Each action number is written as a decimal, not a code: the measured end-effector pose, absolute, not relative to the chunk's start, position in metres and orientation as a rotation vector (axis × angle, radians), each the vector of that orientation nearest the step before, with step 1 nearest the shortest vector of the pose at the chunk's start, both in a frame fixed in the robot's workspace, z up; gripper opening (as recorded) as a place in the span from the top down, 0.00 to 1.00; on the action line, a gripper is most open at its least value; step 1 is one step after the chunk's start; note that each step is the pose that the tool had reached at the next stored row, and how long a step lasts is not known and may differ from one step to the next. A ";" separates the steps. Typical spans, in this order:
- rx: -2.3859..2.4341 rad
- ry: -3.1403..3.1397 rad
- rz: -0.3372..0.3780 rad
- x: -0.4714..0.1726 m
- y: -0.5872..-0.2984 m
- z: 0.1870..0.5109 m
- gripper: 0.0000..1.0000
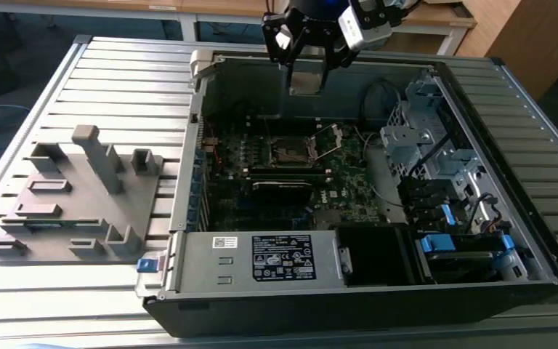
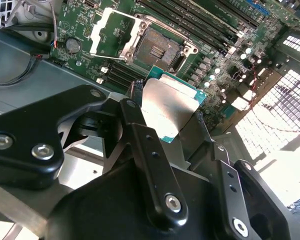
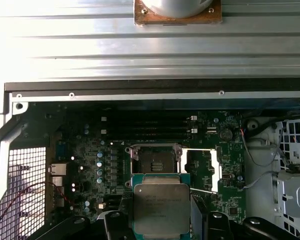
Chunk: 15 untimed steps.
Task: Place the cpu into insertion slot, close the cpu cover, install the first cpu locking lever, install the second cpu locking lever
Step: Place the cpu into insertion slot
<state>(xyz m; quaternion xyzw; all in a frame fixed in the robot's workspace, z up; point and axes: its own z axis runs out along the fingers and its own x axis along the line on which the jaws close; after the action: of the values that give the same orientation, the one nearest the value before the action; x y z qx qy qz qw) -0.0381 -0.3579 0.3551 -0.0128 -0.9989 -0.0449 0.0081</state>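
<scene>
While the cpu cover [image 2: 101, 32] stands open, the gripper [image 2: 167, 107] clasps the cpu [image 3: 161, 207] above the insertion slot [image 3: 155, 162] (well clear of it)

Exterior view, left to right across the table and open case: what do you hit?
Grey parts fixture → insertion slot → cpu cover, flipped open → silver drive cage. The gripper, shut on the cpu, hangs above the slot and cover, so it's left out.
</scene>
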 end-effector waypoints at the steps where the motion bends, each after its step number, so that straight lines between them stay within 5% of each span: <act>1: -0.040 -3.122 -0.140 -0.038 -0.358 0.355 0.46; 15: -0.040 -3.122 -0.140 -0.038 -0.358 0.348 0.46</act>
<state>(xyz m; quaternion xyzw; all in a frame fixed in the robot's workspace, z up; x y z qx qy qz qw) -0.0381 -0.3579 0.3485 -0.0127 -0.9989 -0.0448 0.0081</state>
